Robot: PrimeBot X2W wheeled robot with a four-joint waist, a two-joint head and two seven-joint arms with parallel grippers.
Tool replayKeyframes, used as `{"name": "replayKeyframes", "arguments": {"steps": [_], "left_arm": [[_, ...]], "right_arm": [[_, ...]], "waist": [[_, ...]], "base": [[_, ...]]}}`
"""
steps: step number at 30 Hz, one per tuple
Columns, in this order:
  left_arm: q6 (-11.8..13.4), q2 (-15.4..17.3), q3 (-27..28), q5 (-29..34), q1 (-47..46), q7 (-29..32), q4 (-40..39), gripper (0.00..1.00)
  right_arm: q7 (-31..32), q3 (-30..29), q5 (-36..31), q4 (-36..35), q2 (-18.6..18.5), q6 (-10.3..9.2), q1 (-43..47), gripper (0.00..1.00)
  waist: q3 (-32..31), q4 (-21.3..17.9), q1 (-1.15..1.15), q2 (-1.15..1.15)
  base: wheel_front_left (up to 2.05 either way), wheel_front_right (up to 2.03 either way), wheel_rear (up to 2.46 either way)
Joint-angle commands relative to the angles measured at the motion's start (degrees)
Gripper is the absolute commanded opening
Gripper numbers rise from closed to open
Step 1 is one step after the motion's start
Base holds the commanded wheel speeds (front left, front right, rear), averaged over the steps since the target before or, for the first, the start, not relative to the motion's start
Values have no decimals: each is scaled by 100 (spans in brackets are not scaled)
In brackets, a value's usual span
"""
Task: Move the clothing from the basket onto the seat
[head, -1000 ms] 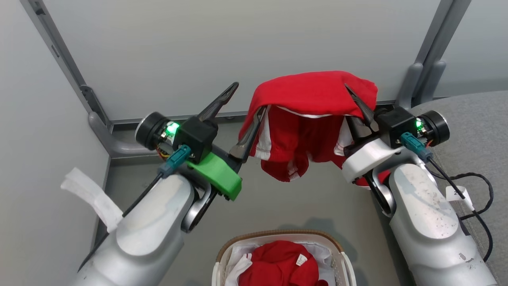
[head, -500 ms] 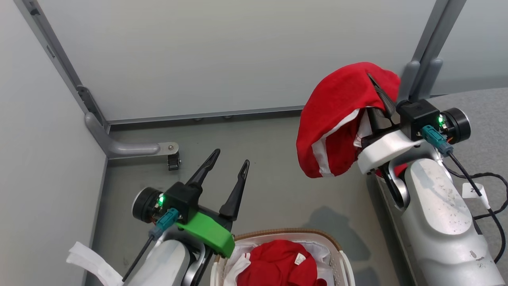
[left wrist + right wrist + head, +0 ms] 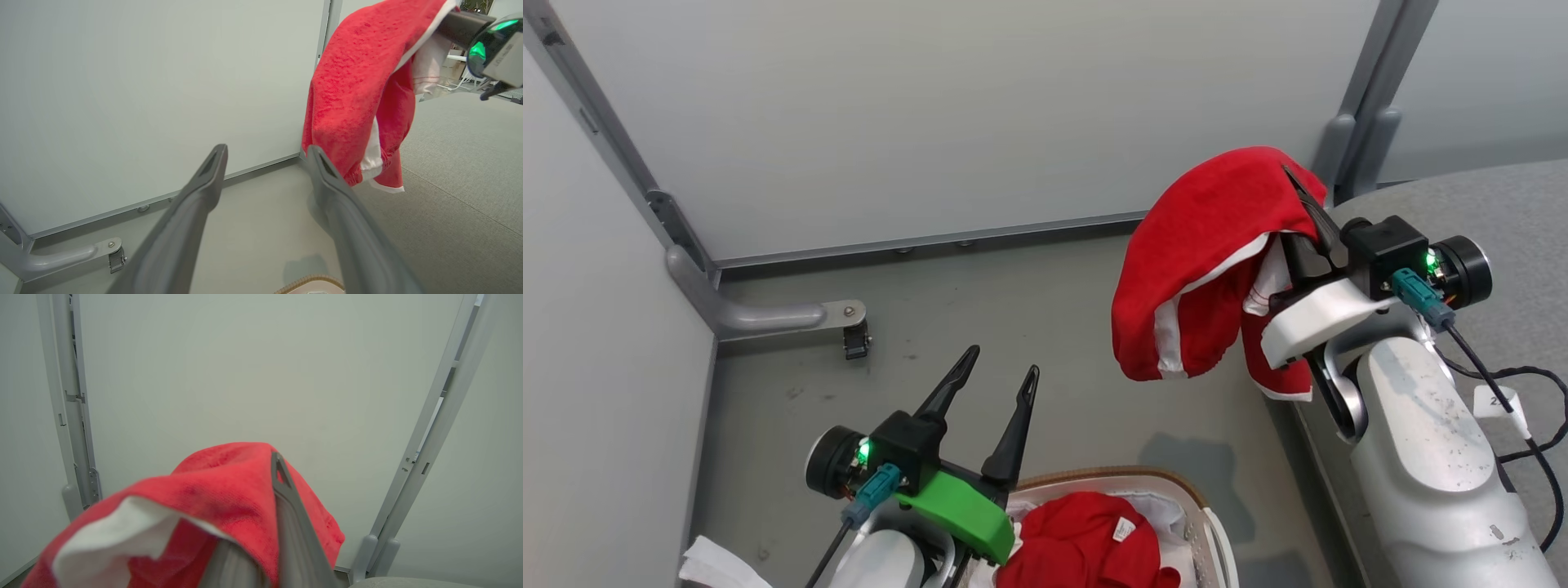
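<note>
Far left: grey frame foot [image 3: 768, 314] with a black caster [image 3: 855, 340] stood on the floor [image 3: 1054, 327], against the pale wall panel [image 3: 931, 122].

Near left: left gripper [image 3: 1001, 365] was spread wide, pointing far, with nothing in it. It hung above the basket's far-left rim. Left wrist view: both fingers [image 3: 192, 200] bare, floor between them.

Near centre: basket [image 3: 1119, 476] sat on the floor, brown rim showing, near part cut off by the frame edge. One red garment [image 3: 1086, 543] lay bunched inside, white label [image 3: 1125, 528] up, on a white liner [image 3: 1168, 508].

Right of centre: second garment [image 3: 1201, 237], red with white trim and a white inner panel, hung in the air well above the floor, up and right of the basket. It was draped over the right gripper [image 3: 1290, 175], which was clamped closed on it. Right wrist view: one finger [image 3: 288, 510] lay outside the cloth; the other was covered. The lower hem hung beside the seat's left edge; contact there could not be told.

Far right: seat [image 3: 1503, 220], grey. No red cloth lay on its visible part. A black cable [image 3: 1539, 384] and a white tag [image 3: 1490, 402] lay on it beside the right arm.
</note>
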Motion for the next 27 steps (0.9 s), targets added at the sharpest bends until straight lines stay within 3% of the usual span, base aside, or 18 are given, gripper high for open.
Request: {"name": "replayKeyframes", "arguments": {"steps": [1,16,22,27], "left_arm": [[-18,-28,25,67,92,-18,15,100],[-48,-129,-5,198,-64,-13,-25,100],[-51,-112,-123,202,-128,-13,37,100],[-50,-55,-218,153,-171,-13,34,100]], "right_arm": [[-13,4,-17,-5,-21,-6,83,0],[-13,-211,-148,-99,-16,-6,94,0],[-13,-309,-101,-111,-17,-6,165,0],[-13,-375,-96,-121,-15,-6,232,0]], "waist": [[36,-245,0,0],[574,-2053,0,0],[708,-2494,0,0],[807,-2645,0,0]], "base": [[0,0,0],[0,0,0],[0,0,0],[0,0,0]]}}
